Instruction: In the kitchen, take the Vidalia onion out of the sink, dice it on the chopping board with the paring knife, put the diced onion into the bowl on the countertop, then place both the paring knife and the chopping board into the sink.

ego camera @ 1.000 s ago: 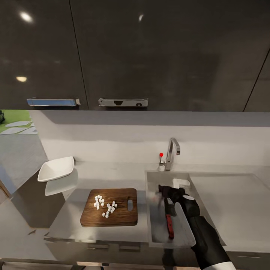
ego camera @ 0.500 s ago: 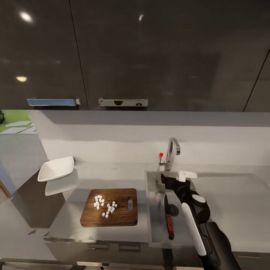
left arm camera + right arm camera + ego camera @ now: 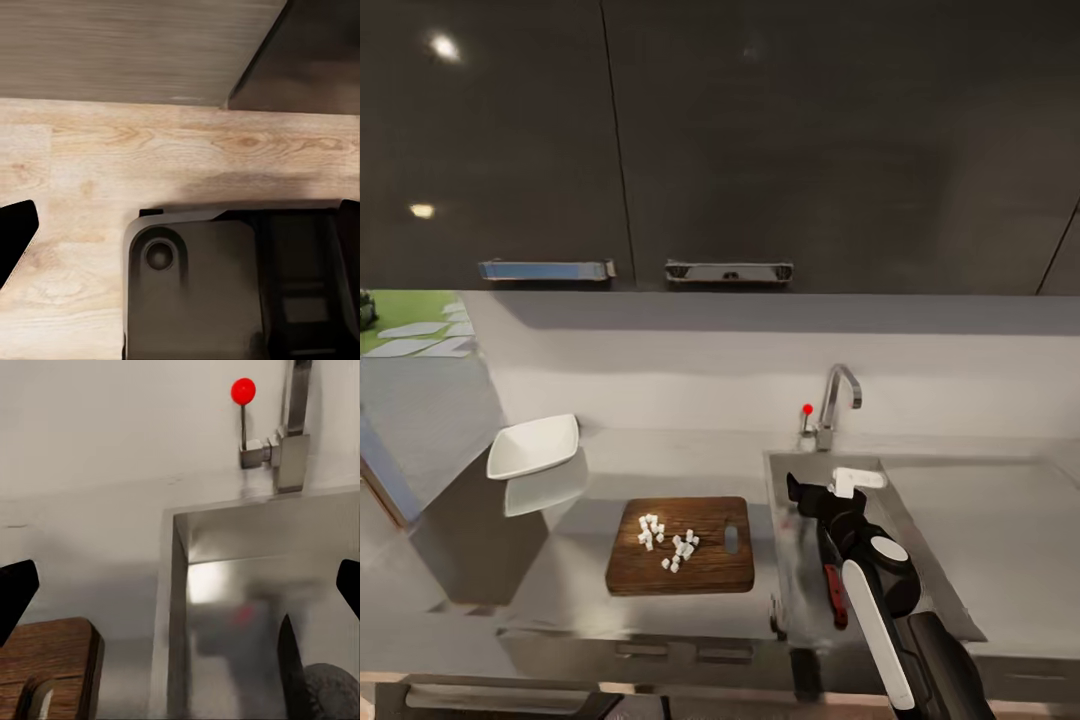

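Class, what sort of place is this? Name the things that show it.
A kitchen, most likely: a steel sink with a tap, a chopping board on the countertop, and dark cabinets above.

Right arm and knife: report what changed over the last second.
The right gripper, which a second ago hung low over the paring knife in the sink, has lifted clear and drawn back toward the tap, jaws open. The camera also shifted, sliding the whole scene rightward. Unchanged: the knife lies in the basin, the diced onion sits on the chopping board, and the bowl is empty.
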